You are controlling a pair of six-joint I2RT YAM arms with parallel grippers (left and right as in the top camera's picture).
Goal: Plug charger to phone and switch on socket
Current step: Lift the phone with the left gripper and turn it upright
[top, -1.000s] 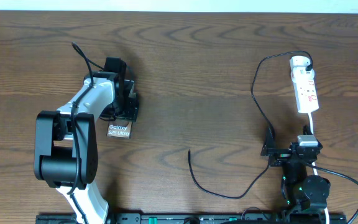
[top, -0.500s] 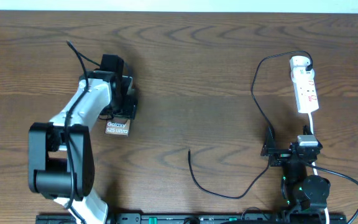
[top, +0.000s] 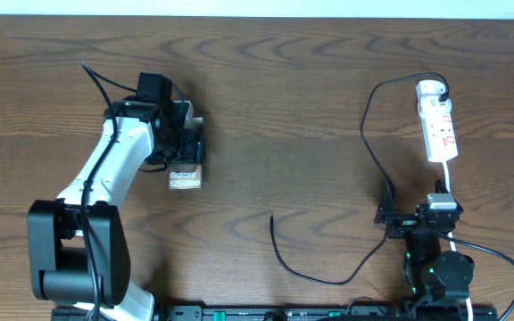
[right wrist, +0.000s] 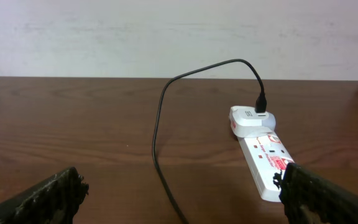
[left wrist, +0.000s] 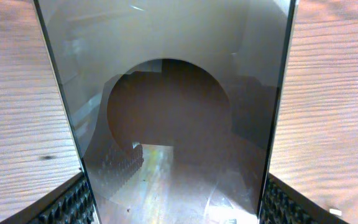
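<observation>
The phone (top: 186, 179) is lifted off the wood at the left, and only its lower end shows below my left gripper (top: 184, 159), which is shut on it across its width. In the left wrist view its glossy face (left wrist: 179, 93) fills the space between the two pads (left wrist: 73, 205). The charger is a white adapter (top: 430, 88) plugged into the far end of the socket (top: 442, 132), with a thin black cable (top: 365, 134) looping down to a free tip (top: 272, 217). My right gripper (top: 418, 218) stands open near the front edge, with the cable (right wrist: 160, 124) and the socket (right wrist: 263, 165) ahead of it.
The socket's thick white cord (top: 449, 183) runs toward the right arm's base. A black rail (top: 257, 314) lines the front edge. Bare wooden tabletop (top: 284, 116) lies between the two arms.
My left arm has swung and turned the phone, which now sits slightly further right and looks foreshortened, its lettering no longer readable. The right arm and the cable have not moved.
</observation>
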